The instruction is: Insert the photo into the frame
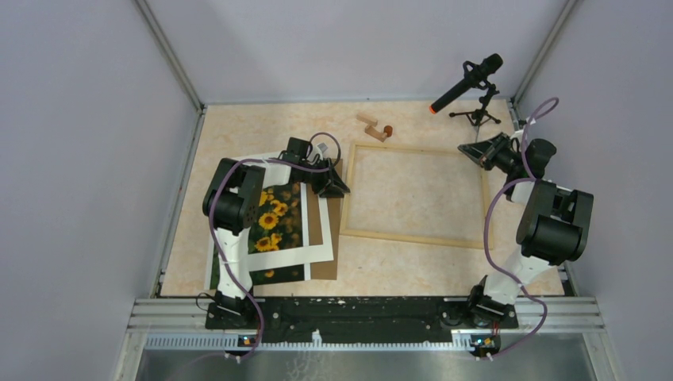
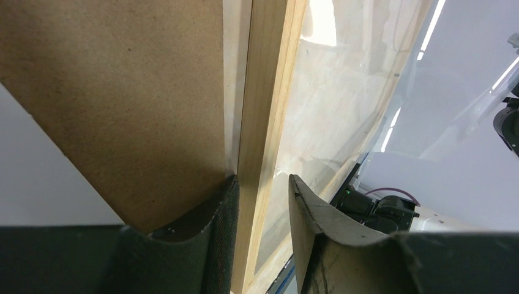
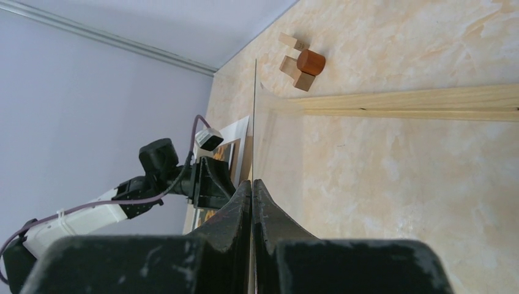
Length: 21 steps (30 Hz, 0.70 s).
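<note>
The frame (image 1: 413, 236) lies flat on the table, its pale wood rails showing in the left wrist view (image 2: 263, 92) and the right wrist view (image 3: 416, 101). My left gripper (image 1: 337, 187) (image 2: 262, 179) is open astride the left rail; one pad touches the rail and a gap shows on the other side. At the frame's far right corner my right gripper (image 1: 470, 151) (image 3: 252, 181) is shut on a thin clear pane (image 3: 254, 110), seen edge-on. The photo (image 1: 274, 218) of sunflowers lies left of the frame under a white mat (image 1: 317, 254), partly hidden by my left arm.
A brown backing board (image 1: 321, 226) (image 2: 122, 92) lies against the frame's left rail. Small wooden blocks (image 1: 373, 127) (image 3: 300, 61) sit behind the frame. A microphone on a tripod (image 1: 468, 83) stands at the back right. Grey walls close in the table.
</note>
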Each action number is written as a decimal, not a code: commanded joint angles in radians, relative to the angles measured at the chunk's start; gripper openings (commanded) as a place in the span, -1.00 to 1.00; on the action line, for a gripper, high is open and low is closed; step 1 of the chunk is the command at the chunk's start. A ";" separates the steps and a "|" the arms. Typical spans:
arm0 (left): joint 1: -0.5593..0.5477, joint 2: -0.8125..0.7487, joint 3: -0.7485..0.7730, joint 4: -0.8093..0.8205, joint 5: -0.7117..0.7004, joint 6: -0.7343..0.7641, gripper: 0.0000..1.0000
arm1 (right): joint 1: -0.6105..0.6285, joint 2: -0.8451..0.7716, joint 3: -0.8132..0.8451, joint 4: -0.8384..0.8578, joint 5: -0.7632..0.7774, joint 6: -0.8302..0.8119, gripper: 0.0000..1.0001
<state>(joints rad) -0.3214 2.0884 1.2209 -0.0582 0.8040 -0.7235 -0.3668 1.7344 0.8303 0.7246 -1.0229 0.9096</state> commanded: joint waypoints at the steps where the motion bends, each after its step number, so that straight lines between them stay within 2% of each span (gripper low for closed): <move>1: -0.011 0.034 -0.026 -0.008 -0.004 0.015 -0.17 | 0.014 -0.056 -0.007 0.145 0.046 0.033 -1.00; 8: -0.011 0.032 -0.030 -0.005 0.000 0.012 -0.16 | 0.026 -0.052 -0.016 0.214 0.065 0.081 -1.00; 12: -0.011 0.020 -0.028 -0.015 -0.015 0.026 -0.02 | 0.037 -0.039 -0.011 0.237 0.072 0.098 -1.00; 21: -0.012 -0.065 -0.046 -0.080 -0.084 0.108 0.58 | 0.037 -0.037 -0.011 0.200 0.078 0.071 -1.00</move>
<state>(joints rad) -0.3275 2.0613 1.2137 -0.0475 0.8307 -0.7063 -0.3408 1.7317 0.8165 0.8730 -0.9874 1.0164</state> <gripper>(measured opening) 0.739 0.003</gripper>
